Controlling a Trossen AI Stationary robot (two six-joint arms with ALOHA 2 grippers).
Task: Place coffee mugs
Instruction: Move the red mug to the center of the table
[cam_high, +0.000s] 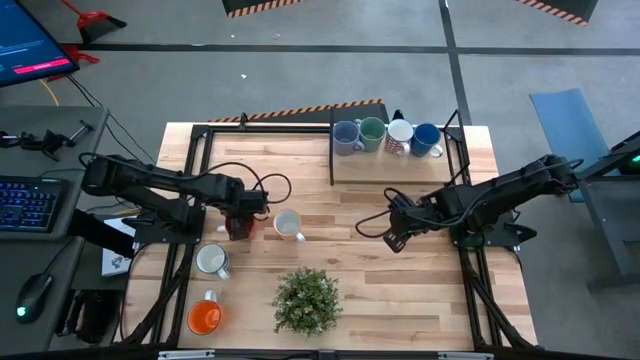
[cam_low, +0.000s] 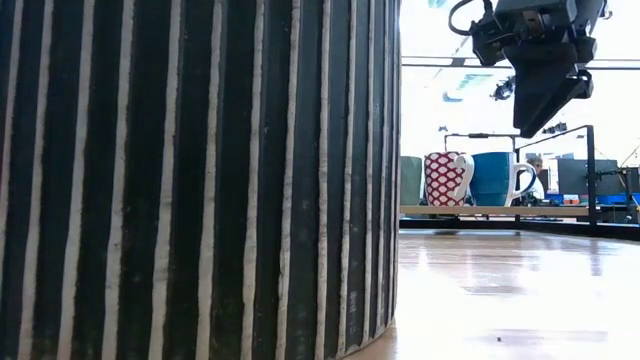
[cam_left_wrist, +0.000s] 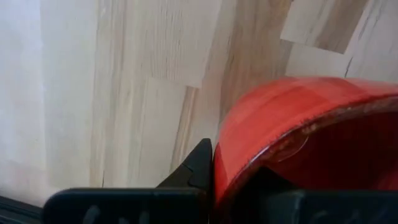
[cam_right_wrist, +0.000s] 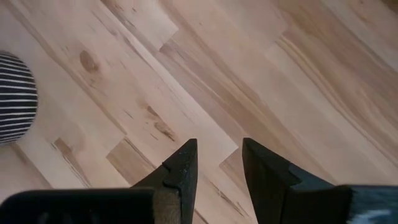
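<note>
The left tool (cam_high: 240, 222) was seen clenched on the red mug (cam_high: 238, 227), one finger (cam_left_wrist: 198, 163) pressed against its outer wall, low over the wooden surface (cam_high: 420, 290). A white mug (cam_high: 288, 224) stood just beside that tool, with a cream mug (cam_high: 211, 260) and an orange mug (cam_high: 205, 317) farther off. The right tool (cam_high: 393, 238) was held above bare surface, released, its fingers (cam_right_wrist: 183, 165) slightly parted and gripping nothing. Well beyond it, four mugs were lined on a raised shelf (cam_high: 390, 165): lavender-blue (cam_high: 347, 136), green (cam_high: 372, 132), patterned (cam_high: 399, 136) and blue (cam_high: 427, 139).
</note>
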